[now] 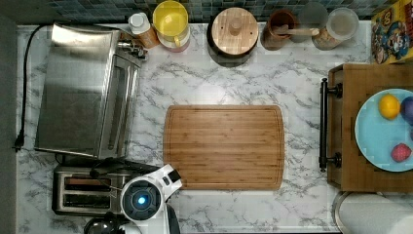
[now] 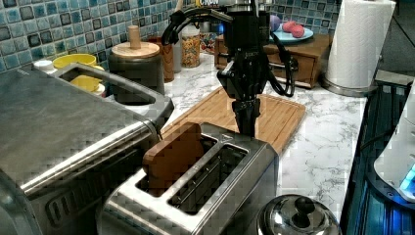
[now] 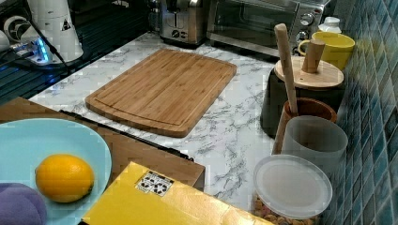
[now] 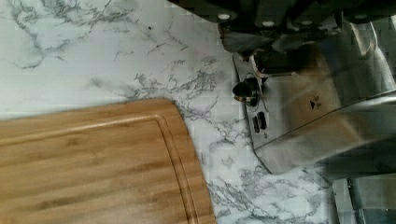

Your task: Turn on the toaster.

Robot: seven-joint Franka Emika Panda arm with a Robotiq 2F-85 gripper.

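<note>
Currently the toaster (image 1: 87,190) sits at the lower left of the top view, directly below the larger toaster oven (image 1: 85,90) and just left of the cutting board (image 1: 224,146). In the left view it fills the lower centre, with a brown slice of bread (image 2: 173,156) standing in the slot nearer the toaster oven; the other slot is empty. The bread is loaded but stands high, so the lever appears not yet pressed.

The gripper (image 2: 245,122) hangs vertically at the toaster's far end in the left view, fingers pointing down and reaching the top edge of that end. This placement suits the task: the end face carries the controls, as the right view's upper left shows on the toaster (image 3: 180,21), so a downward push from here would drive the lever. The fingers read as drawn close together, holding nothing, a narrow tip being suited to pressing. Actual contact with the lever cannot be confirmed.

In the wrist view, the toaster's steel end (image 4: 308,107) with a small knob (image 4: 245,91) lies just beside the cutting board corner (image 4: 93,163).
</note>
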